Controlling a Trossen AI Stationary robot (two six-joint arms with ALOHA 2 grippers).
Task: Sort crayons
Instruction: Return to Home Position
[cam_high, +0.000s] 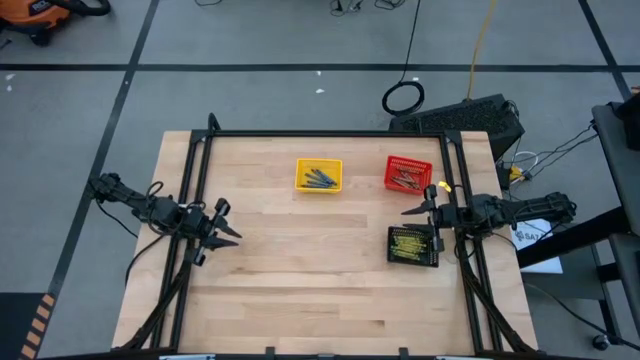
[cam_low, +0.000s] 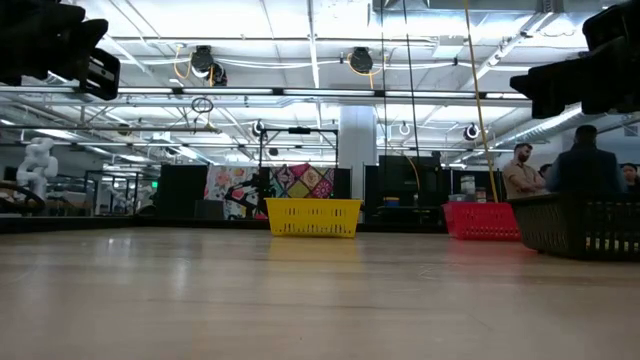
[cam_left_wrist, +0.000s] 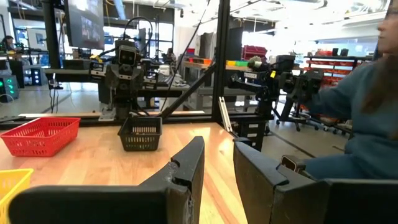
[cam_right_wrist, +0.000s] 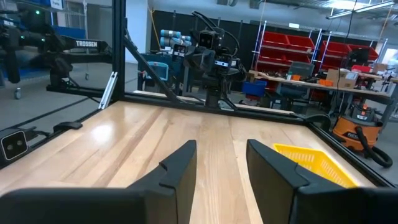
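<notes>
The crayons lie sorted in three small mesh baskets on the wooden table. Blue-grey ones (cam_high: 320, 179) fill the yellow basket (cam_high: 319, 174) at the far middle. Brown-red ones (cam_high: 405, 178) lie in the red basket (cam_high: 408, 172) to its right. Yellow-olive ones (cam_high: 410, 243) lie in the black basket (cam_high: 413, 246) by the right edge. My left gripper (cam_high: 228, 223) hovers open at the left edge, pointing level over the table. My right gripper (cam_high: 421, 209) hovers open at the right edge, just beyond the black basket's far side. Neither holds anything.
A black metal frame (cam_high: 320, 134) runs along the table's far, left and right sides. Bare wood (cam_high: 310, 270) spans the middle and near half. People (cam_low: 583, 160) stand in the room beyond the table, and a person's sleeve (cam_left_wrist: 367, 118) shows in the left wrist view.
</notes>
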